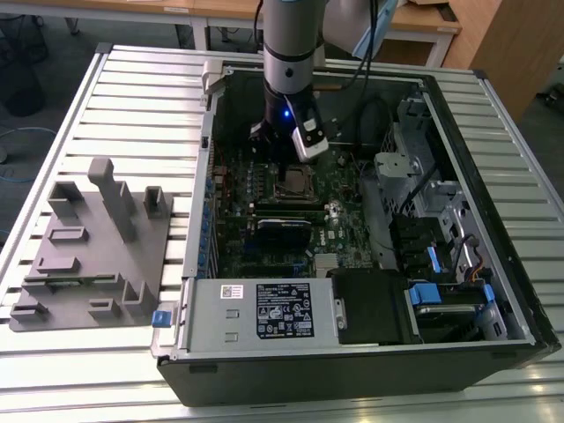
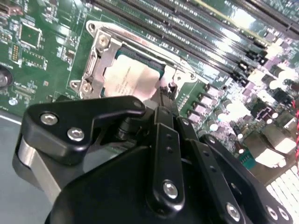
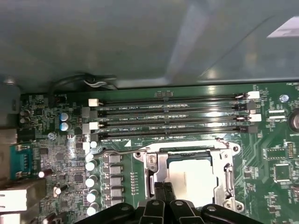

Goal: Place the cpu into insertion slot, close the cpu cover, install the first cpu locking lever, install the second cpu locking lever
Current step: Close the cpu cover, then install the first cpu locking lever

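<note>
The cpu (image 3: 191, 179) lies flat in the insertion slot (image 1: 295, 185), its pale metal face (image 2: 128, 79) showing through the window of the cpu cover. The silver cpu cover (image 3: 158, 169) (image 2: 95, 58) lies down flat around the chip. A thin wire locking lever (image 3: 122, 151) runs along the socket's side nearest the memory slots. My gripper (image 3: 162, 190) (image 2: 163, 100) (image 1: 284, 174) hangs just above one edge of the socket, its black fingers drawn together with nothing visibly between them. The tips stand close to a small lever end (image 2: 174, 87).
The socket sits on a green motherboard (image 1: 264, 238) inside an open computer case (image 1: 493, 176). Long black memory slots (image 3: 173, 116) run beside it, a grey power supply box (image 1: 260, 313) lies near the case's front, and a grey parts fixture (image 1: 97, 247) stands at the exterior view's left.
</note>
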### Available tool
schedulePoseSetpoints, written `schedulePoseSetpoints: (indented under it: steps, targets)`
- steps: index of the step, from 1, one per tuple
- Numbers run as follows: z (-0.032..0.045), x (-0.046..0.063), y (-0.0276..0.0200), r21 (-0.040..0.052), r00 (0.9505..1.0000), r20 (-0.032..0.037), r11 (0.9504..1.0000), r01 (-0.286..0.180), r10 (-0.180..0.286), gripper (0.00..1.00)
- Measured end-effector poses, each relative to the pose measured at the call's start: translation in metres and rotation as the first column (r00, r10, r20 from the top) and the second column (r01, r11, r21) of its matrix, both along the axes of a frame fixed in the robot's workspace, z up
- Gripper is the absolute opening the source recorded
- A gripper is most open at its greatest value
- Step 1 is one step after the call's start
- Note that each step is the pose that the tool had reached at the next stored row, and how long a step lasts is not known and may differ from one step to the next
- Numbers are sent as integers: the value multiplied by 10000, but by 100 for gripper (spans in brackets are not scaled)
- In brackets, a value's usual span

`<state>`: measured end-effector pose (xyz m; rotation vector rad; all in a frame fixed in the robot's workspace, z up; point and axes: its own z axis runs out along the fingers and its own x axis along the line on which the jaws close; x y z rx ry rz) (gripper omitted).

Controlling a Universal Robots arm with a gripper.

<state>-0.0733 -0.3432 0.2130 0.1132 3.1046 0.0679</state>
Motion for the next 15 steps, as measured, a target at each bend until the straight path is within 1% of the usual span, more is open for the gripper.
schedulePoseSetpoints:
  steps: [2,4,10,13,15]
  targets:
    - [3,10,1,4,10000,-2,10000,-1,1,10]
    - [4,44,0,0,10000,-7,10000,-1,1,10]
    - [4,218,0,1,10000,-14,10000,-1,1,10]
    - [4,234,0,1,10000,-14,10000,1,-1,10]
    - [4,274,0,1,10000,-14,10000,0,0,10]
